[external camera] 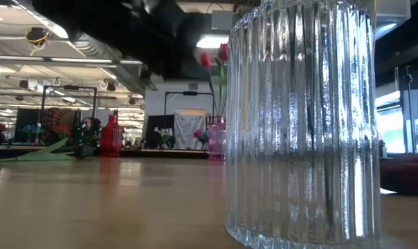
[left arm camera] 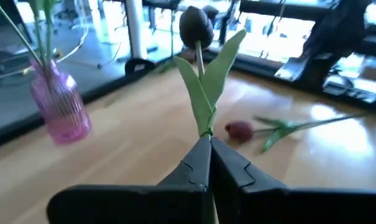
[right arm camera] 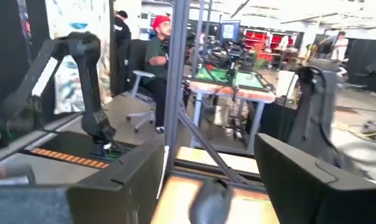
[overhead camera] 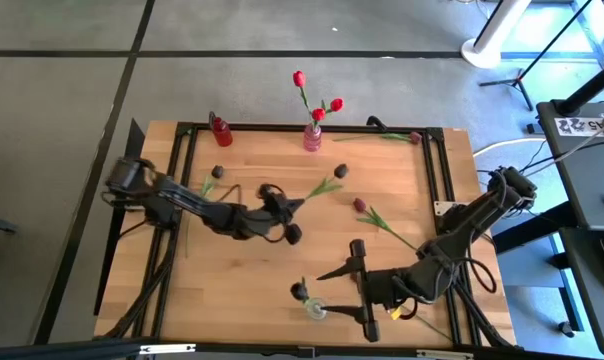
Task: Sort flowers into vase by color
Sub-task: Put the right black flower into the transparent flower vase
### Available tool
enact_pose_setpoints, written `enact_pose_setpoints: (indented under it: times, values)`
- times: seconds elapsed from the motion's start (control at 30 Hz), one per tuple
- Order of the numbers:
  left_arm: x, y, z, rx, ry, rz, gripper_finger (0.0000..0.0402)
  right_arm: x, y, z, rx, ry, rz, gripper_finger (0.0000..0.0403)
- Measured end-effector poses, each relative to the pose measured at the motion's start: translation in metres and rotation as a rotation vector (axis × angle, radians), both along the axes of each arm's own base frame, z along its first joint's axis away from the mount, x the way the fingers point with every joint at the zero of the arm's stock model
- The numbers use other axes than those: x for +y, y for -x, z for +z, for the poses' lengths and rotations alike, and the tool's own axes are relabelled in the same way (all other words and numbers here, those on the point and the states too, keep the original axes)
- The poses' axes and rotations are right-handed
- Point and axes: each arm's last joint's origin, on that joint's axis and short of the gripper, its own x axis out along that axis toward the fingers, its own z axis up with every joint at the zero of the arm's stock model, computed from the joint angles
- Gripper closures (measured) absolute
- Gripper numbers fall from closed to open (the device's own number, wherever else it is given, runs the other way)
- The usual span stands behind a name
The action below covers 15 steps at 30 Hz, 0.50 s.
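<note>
My left gripper [overhead camera: 288,206] [left arm camera: 208,148] is above the table's middle, shut on a near-black tulip [left arm camera: 196,26] whose bud [overhead camera: 340,171] points toward the far right. My right gripper [overhead camera: 330,292] [right arm camera: 213,177] stands open beside the clear ribbed vase [overhead camera: 314,311] [external camera: 299,124] at the near edge; a dark tulip [overhead camera: 300,291] stands in that vase. A pink vase [overhead camera: 312,138] [left arm camera: 60,107] at the far edge holds three red tulips [overhead camera: 318,113]. A maroon tulip [overhead camera: 360,205] [left arm camera: 239,129], another dark one [overhead camera: 217,170] and one at the far right [overhead camera: 414,137] lie flat on the wood. My left gripper pinches the near-black tulip's green stem, with the bases of its leaves [left arm camera: 205,129], between its two fingers. The fingers come nearly level from the table's left and lie along the stem. The leaves and bud stick out beyond the fingertips, clear of the table.
A red vase [overhead camera: 221,131] [external camera: 112,135] stands at the far left edge. A dark frame [overhead camera: 437,160] runs along the table's sides. People sit and stand in the room behind [right arm camera: 160,50]. Bare wood lies at the near left [overhead camera: 232,280].
</note>
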Motion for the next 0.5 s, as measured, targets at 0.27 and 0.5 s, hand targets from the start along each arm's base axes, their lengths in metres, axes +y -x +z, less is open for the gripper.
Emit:
enact_pose_setpoints:
  times: [0.27, 0.5]
  values:
    - [-0.010, 0.041, 0.056, -0.373, 0.000, -0.256, 0.0401, -0.023, 0.008, 0.006, 0.070, 0.087, -0.261, 0.0152]
    - [-0.016, 0.045, 0.064, -0.603, -0.007, -0.529, 0.0401, -0.051, -0.008, -0.001, 0.147, 0.081, -0.284, 0.0152]
